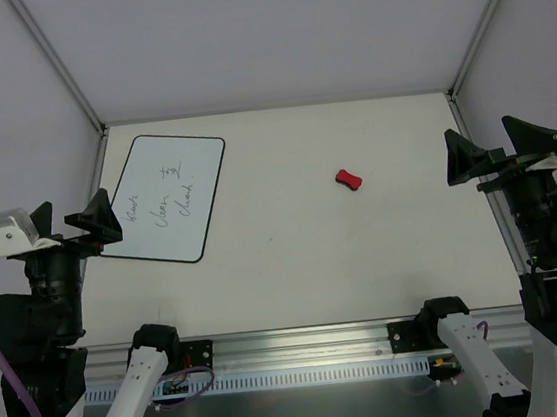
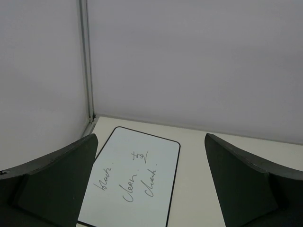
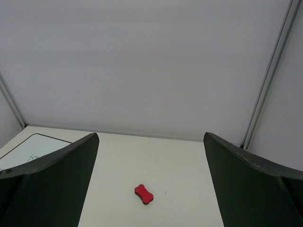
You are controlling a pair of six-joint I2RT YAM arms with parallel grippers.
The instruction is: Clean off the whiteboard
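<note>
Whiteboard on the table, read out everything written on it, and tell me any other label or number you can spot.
"clean." is the middle handwritten word on the whiteboard, in dark marker.
"check." is the word to its right in the left wrist view, a probable reading only.
The word to the left begins with "b" and is otherwise unreadable.
The small mark above these words is too scrawled to read.
No text shows on the red eraser.
</note>
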